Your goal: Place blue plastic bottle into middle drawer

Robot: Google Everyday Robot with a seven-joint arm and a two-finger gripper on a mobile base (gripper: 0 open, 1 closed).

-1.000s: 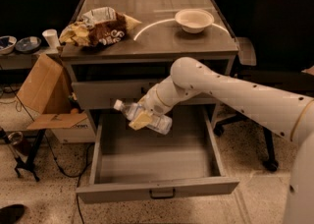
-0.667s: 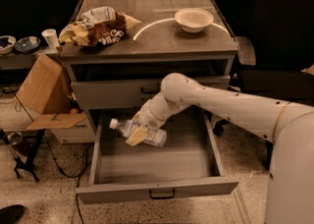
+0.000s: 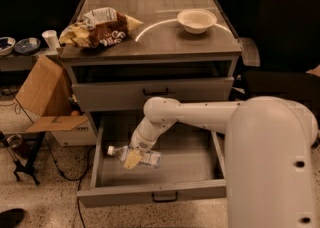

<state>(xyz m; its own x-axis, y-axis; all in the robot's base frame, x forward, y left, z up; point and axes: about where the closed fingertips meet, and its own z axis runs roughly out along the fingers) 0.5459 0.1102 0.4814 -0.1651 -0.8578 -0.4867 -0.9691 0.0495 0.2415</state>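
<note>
The blue plastic bottle (image 3: pixel 135 156) lies on its side, white cap to the left, low inside the open middle drawer (image 3: pixel 185 164) over its left half. My gripper (image 3: pixel 135 156) reaches down from the white arm (image 3: pixel 200 114) into the drawer and is opening around the bottle's middle. I cannot tell whether the bottle touches the drawer floor.
The cabinet top (image 3: pixel 170 37) holds a brown-and-white snack bag (image 3: pixel 97 27) at the left and a white bowl (image 3: pixel 197 20) at the right. The drawer above (image 3: pixel 152 92) is closed. A cardboard box (image 3: pixel 47 97) stands left of the cabinet, a black chair (image 3: pixel 285 47) right.
The arm has lowered and moved toward the drawer's front left, carrying the bottle down deeper into the open drawer. The grip on the bottle is now opening.
</note>
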